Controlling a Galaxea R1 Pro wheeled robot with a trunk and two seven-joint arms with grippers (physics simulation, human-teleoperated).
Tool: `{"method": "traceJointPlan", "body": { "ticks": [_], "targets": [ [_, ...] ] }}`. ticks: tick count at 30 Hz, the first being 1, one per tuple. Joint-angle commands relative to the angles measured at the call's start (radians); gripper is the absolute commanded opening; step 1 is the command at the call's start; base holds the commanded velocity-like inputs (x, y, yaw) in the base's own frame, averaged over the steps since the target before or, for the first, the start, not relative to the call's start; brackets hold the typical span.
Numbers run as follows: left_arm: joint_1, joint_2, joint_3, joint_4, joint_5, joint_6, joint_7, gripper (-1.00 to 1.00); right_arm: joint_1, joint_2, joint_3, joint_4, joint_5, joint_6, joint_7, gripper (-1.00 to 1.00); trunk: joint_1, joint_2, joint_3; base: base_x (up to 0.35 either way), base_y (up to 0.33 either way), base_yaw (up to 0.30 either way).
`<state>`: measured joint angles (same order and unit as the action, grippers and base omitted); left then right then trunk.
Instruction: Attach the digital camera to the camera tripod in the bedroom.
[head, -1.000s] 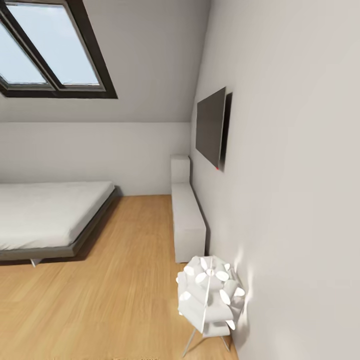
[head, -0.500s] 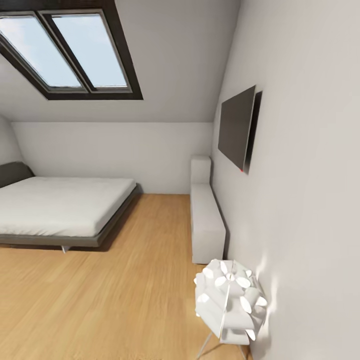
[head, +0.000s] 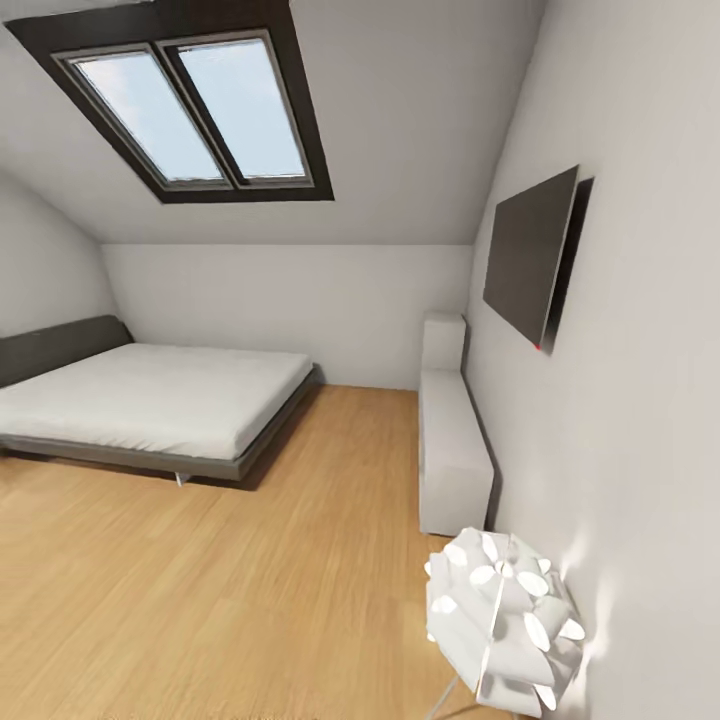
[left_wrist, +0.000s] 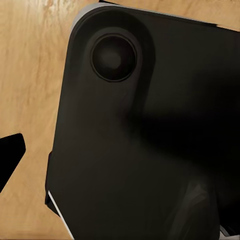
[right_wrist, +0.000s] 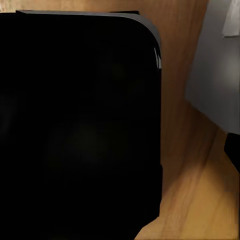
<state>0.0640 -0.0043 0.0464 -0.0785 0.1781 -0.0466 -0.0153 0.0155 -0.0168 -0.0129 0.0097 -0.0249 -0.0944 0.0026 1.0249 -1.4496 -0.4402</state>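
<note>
I am in the bedroom, with pale walls and a light wood plank floor (head: 250, 580). The digital camera and the camera tripod are out of view. In the left wrist view a large black part of my own body (left_wrist: 150, 140) hangs over the floor, and a small black tip (left_wrist: 10, 157) pokes in at the frame's edge. The right wrist view has a similar black body panel (right_wrist: 75, 130) and a dark tip (right_wrist: 233, 150) at the edge. Neither view lets me read the jaws.
A low bed (head: 150, 400) with a dark frame stands at the left. A white bench cabinet (head: 452, 455) runs along the right wall under a dark wall screen (head: 530, 255). A white petal lamp on thin legs (head: 500, 615) stands near right. Skylight (head: 190, 115) above.
The whole head view has swung left: bed, cabinet, screen and lamp all slid to the right in the picture, and more of the bed and the left wall shows. Nothing in the room moved.
</note>
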Motion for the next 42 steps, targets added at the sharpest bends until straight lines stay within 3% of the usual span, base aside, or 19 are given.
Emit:
{"method": "traceJointPlan", "body": {
  "ticks": [1,19,42],
  "targets": [
    [0.000,0.000,0.004,-0.002,0.006,-0.001,-0.002,1.00,0.000,0.000,0.000,0.001,-0.003,-0.005,0.000,1.00,0.000,0.000,-0.001,0.000,0.000,0.279],
    [0.000,0.000,0.004,-0.002,0.007,-0.001,-0.002,1.00,0.000,0.000,0.001,0.001,-0.004,-0.002,0.000,1.00,0.000,0.000,-0.001,0.028,0.000,0.219],
    [0.000,0.000,0.002,-0.001,0.011,0.001,-0.002,1.00,0.000,-0.007,0.004,0.001,-0.001,-0.001,0.002,1.00,0.000,0.000,-0.001,0.301,0.000,0.007]
  ]
}}
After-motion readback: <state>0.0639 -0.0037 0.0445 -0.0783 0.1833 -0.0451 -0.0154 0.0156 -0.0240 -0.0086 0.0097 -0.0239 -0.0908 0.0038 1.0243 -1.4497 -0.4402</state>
